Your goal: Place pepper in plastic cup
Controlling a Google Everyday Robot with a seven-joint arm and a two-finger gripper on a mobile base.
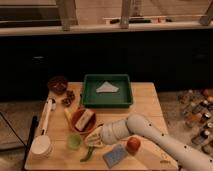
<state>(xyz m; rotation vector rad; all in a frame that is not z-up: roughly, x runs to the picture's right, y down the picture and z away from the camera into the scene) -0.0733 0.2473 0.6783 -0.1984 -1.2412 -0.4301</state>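
Table [150,107]: gripper [96,141] over half-hidden pepper [87,154]

One high frontal view looks down (fairly near) on the wooden table [145,102], tool [96,140] included.

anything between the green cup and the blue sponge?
Camera view: the green pepper lies between the plastic cup and the blue sponge, with the pincer over its upper end.

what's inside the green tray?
One pale, crumpled napkin-like item lies in the green tray, near its back wall. Nothing covers the tray. The gripper is well in front of it, low over the green pepper.
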